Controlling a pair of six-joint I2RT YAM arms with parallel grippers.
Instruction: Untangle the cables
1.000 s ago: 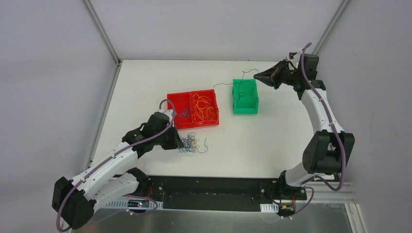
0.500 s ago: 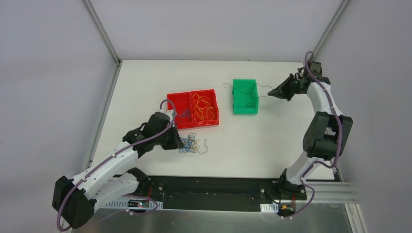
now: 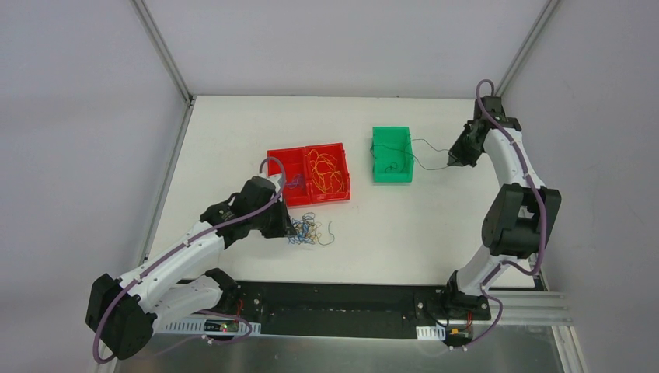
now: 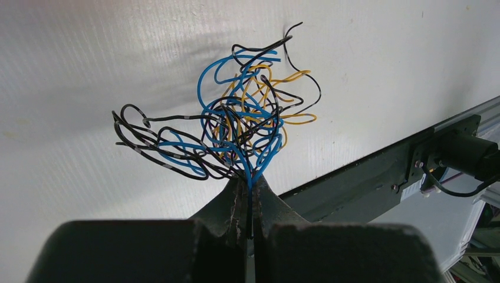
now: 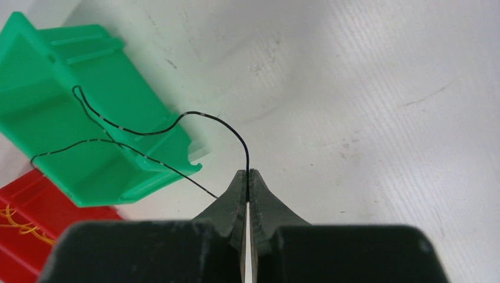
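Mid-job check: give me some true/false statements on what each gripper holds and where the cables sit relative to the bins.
1. The right gripper is shut on a black cable. True.
2. That black cable lies entirely on the table, clear of the green bin. False: it runs over the bin's wall and loops inside it.
3. The left gripper hangs open above the tangle. False: it is shut on a blue cable at the tangle's edge.
4. The red bin's right compartment holds orange-yellow cables. True.
5. The tangle lies inside the red bin. False: it lies on the table, on the near side of that bin.
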